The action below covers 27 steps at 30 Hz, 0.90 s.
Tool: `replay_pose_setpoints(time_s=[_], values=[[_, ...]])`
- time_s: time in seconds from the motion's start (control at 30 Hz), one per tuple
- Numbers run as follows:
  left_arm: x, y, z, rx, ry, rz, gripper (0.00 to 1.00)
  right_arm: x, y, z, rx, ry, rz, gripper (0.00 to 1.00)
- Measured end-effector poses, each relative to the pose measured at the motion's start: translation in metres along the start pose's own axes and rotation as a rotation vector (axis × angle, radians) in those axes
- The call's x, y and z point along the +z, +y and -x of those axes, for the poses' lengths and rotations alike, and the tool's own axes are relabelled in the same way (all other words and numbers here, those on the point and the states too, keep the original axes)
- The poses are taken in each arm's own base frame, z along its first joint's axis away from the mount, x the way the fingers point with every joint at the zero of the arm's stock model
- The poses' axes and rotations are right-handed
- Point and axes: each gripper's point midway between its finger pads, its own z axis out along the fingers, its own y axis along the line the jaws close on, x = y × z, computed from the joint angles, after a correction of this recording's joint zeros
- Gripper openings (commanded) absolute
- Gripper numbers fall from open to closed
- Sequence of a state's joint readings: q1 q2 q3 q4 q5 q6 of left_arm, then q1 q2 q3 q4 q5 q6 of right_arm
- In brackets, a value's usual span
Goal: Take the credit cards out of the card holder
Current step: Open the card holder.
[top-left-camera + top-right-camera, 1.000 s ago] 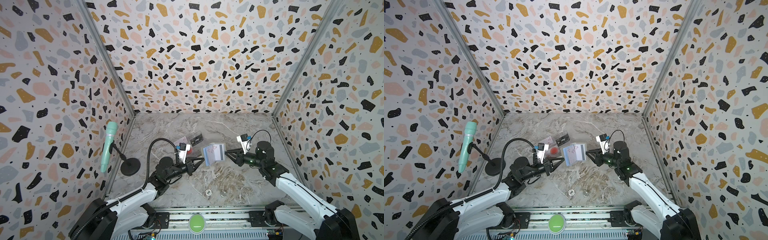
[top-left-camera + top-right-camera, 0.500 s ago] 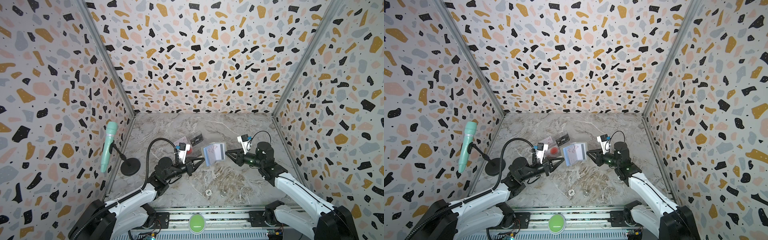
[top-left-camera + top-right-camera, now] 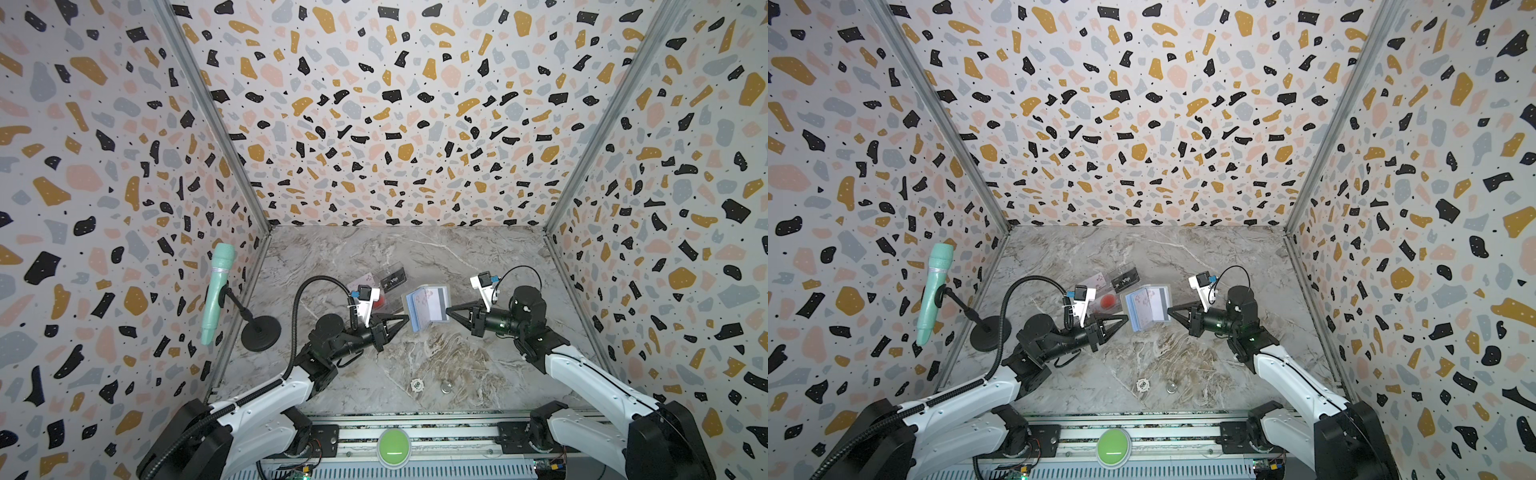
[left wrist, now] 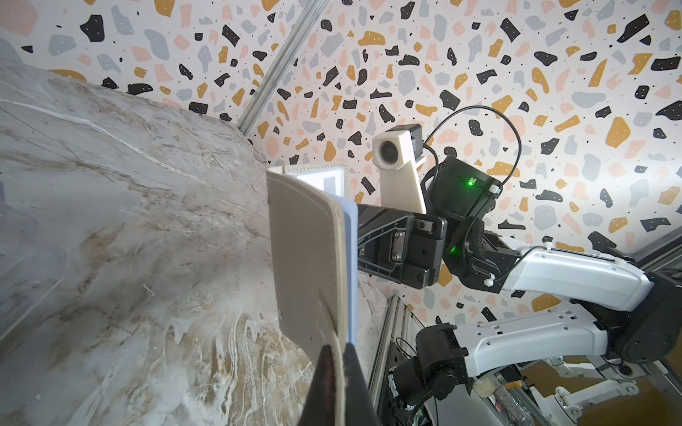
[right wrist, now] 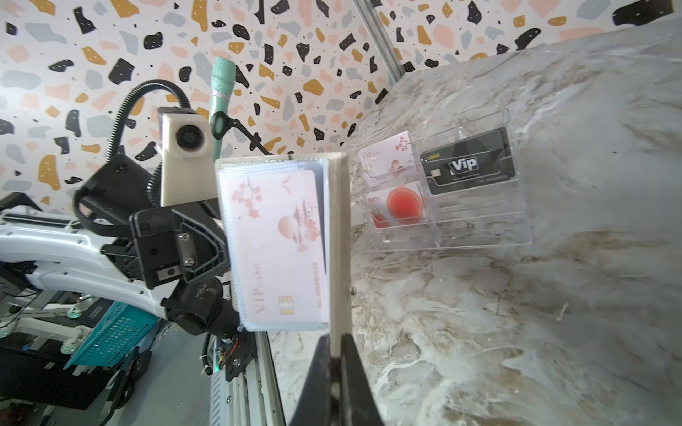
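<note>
Three terrazzo-patterned walls (image 3: 395, 104) around grey marbled tabletop (image 3: 374, 257).

- Marble table (image 3: 374, 253) fills the lower middle of both top views.
- Clear tray (image 3: 392, 301) sits mid-table.
- Black microphone-stand base (image 3: 261, 333) is over at the left edge.
- Down front, a white chip (image 3: 417, 385) and a coin (image 3: 446, 388) lie side by side.

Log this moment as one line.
card holder: open | left gripper: shut on card holder | right gripper: shut on card holder | sleeved card: inside | clear tray: black Vip card, red-circle card, pink card
</note>
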<state>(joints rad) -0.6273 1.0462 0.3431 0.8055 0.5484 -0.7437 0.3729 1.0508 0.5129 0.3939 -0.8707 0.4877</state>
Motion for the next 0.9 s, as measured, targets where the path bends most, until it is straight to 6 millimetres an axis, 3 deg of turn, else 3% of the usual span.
replay_pose_setpoints(time_s=[0.13, 0.27, 0.43, 0.57, 0.67, 0.9], values=[[0.003, 0.004, 0.001, 0.004, -0.007, -0.001, 0.00, -0.003, 0.006, 0.004, -0.015, -0.013, 0.007, 0.00], [0.008, 0.009, -0.002, -0.002, 0.000, -0.005, 0.25, -0.001, 0.008, 0.000, -0.015, -0.006, -0.019, 0.00], [0.012, 0.006, -0.004, -0.010, 0.007, -0.042, 0.41, 0.011, 0.017, -0.001, -0.052, 0.029, -0.071, 0.00], [0.013, 0.001, -0.003, -0.006, 0.003, -0.082, 0.44, 0.019, 0.025, 0.010, -0.112, 0.030, -0.127, 0.00], [0.015, 0.000, -0.003, -0.014, 0.003, -0.095, 0.54, 0.025, 0.026, 0.014, -0.148, 0.039, -0.177, 0.00], [0.015, -0.001, -0.002, -0.026, -0.004, -0.112, 0.60, 0.039, 0.012, 0.004, -0.180, 0.110, -0.304, 0.00]])
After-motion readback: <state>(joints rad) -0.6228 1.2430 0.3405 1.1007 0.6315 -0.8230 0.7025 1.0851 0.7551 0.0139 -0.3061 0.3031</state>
